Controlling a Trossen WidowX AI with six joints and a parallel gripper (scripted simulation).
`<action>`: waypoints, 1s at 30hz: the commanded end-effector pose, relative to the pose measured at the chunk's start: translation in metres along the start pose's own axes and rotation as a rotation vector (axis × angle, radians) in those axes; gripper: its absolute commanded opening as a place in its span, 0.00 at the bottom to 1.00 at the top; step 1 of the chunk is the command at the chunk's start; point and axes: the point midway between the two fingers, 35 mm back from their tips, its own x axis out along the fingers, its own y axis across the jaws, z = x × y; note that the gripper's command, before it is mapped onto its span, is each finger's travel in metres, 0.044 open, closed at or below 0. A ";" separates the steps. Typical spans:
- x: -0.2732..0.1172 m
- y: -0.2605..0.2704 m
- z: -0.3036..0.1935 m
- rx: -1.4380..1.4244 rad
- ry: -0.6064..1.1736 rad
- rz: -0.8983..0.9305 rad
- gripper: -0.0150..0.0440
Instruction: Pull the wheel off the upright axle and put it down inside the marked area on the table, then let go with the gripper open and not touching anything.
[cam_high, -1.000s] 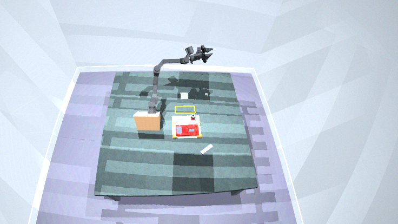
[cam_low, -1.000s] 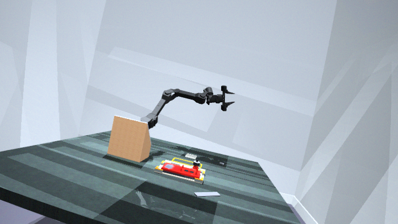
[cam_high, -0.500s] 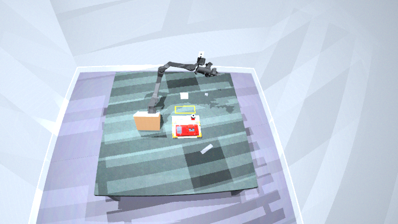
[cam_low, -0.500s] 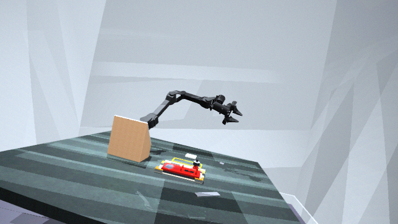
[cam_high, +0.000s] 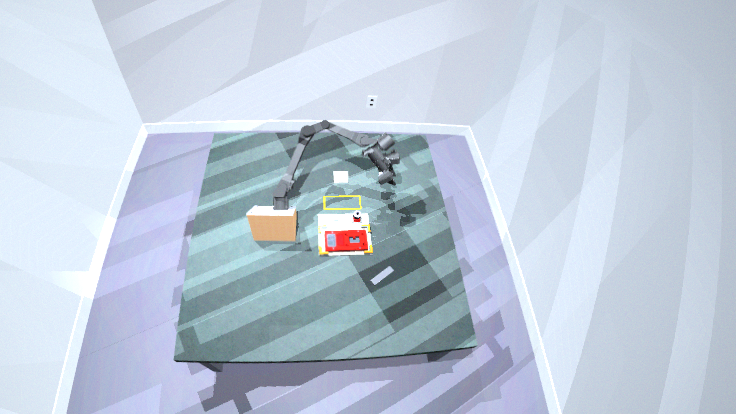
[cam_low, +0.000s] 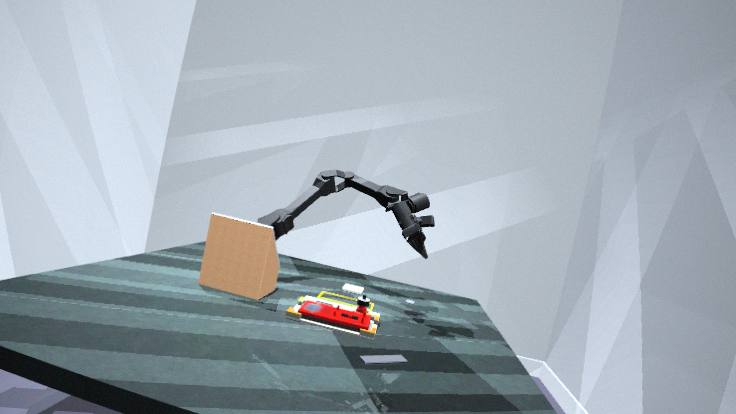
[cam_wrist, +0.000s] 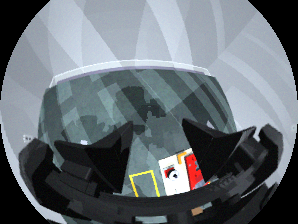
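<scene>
The small black wheel with a pale hub (cam_high: 357, 220) (cam_low: 363, 299) (cam_wrist: 174, 175) sits on top of a short red upright post at the corner of the white board (cam_high: 334, 221). The marked area, a yellow outline (cam_high: 342, 196) (cam_wrist: 141, 173), lies on the table just behind the board in the top view. My gripper (cam_high: 389, 180) (cam_low: 425, 255) (cam_wrist: 158, 123) is open and empty. It hangs high above the table, to the right of the wheel in the top and exterior views, pointing down at a slant. The axle inside the wheel is too small to make out.
A red panel (cam_high: 345, 240) (cam_low: 324, 311) covers the board's front part. A tan block (cam_high: 272, 226) (cam_low: 236, 257) stands left, by the arm's base. A white square (cam_high: 340, 176) (cam_low: 352, 288) lies behind the outline, and a pale strip (cam_high: 382, 275) (cam_low: 383, 358) lies in front of the board.
</scene>
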 end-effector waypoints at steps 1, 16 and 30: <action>0.015 -0.031 -0.042 0.274 0.184 -0.036 0.76; 0.005 -0.089 -0.166 1.395 0.749 -0.347 0.76; 0.000 -0.089 -0.171 1.395 0.749 -0.347 0.76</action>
